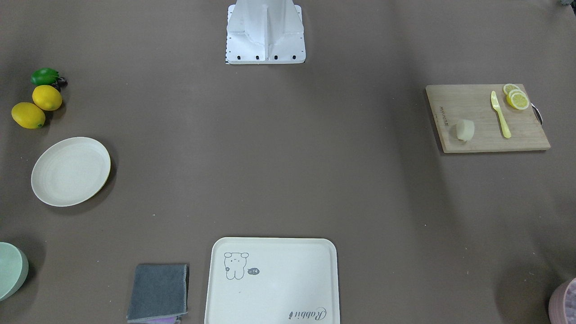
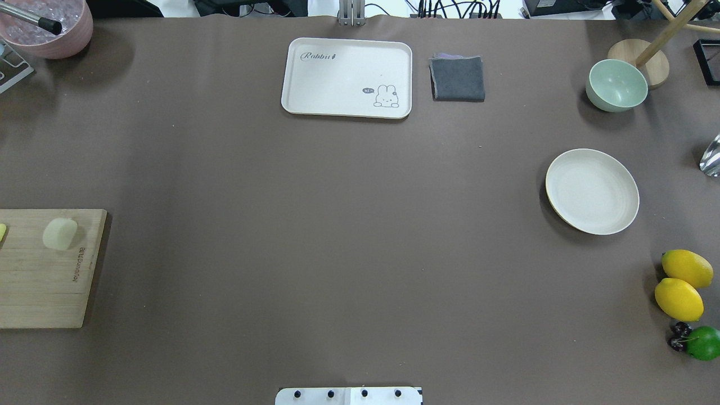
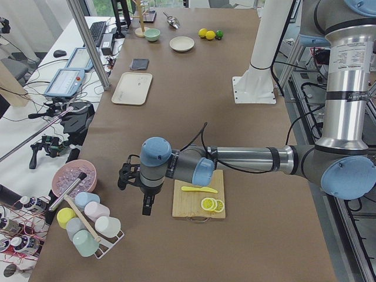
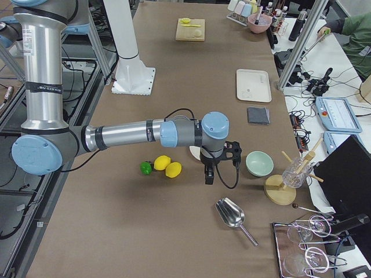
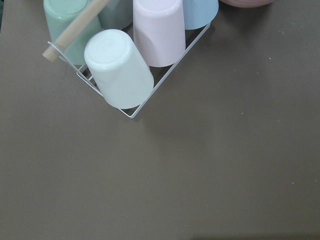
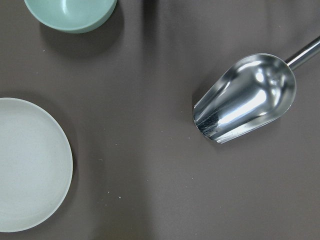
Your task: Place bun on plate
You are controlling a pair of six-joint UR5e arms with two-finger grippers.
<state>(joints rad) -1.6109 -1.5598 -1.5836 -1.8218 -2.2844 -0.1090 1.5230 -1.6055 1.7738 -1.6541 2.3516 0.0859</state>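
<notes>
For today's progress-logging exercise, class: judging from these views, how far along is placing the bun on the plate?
Done: nothing. The bun lies on the cutting board, and the plate is bare. In hand: nothing; the left gripper and right gripper hang away from the bun. Remaining: grasp, carry, set down.

Small pale bun lies on a wooden board at 9 o'clock overhead; round cream plate sits flat at 3 o'clock.
</notes>
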